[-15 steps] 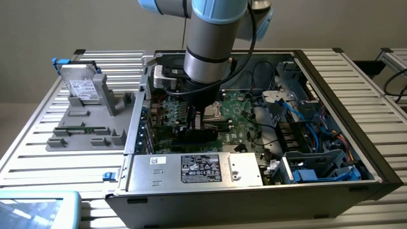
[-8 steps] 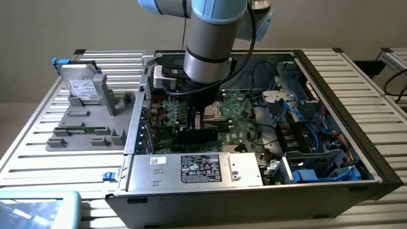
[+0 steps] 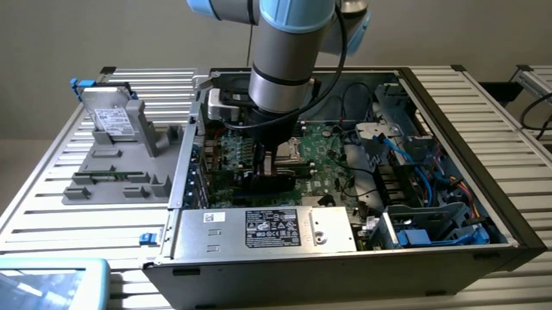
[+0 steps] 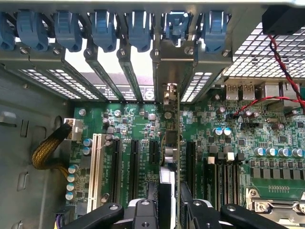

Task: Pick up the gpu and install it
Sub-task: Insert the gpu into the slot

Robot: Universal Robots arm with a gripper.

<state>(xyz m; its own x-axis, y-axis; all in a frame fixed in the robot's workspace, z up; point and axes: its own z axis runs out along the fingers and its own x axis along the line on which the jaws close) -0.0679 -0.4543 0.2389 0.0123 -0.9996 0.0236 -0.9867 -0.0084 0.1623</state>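
The gpu (image 4: 170, 143) stands on edge over the green motherboard (image 4: 128, 121), seen edge-on in the wrist view. Its silver end bracket (image 4: 167, 62) lies against the case's rear slot opening, under a blue latch (image 4: 175, 24). My gripper (image 4: 169, 205) is shut on the card, with one black finger (image 4: 143, 210) on each side of it. In the exterior view the gripper (image 3: 267, 166) reaches straight down into the open computer case (image 3: 448, 187), and the dark card (image 3: 258, 184) sits below it among the expansion slots.
Black and white expansion slots (image 4: 116, 162) flank the card, and memory sockets (image 4: 224, 176) lie on its other side. A power supply (image 3: 267, 229) and blue cables (image 3: 431, 194) crowd the case. On the exterior view's left, a grey holder (image 3: 121, 174) carries a silver drive (image 3: 112, 119).
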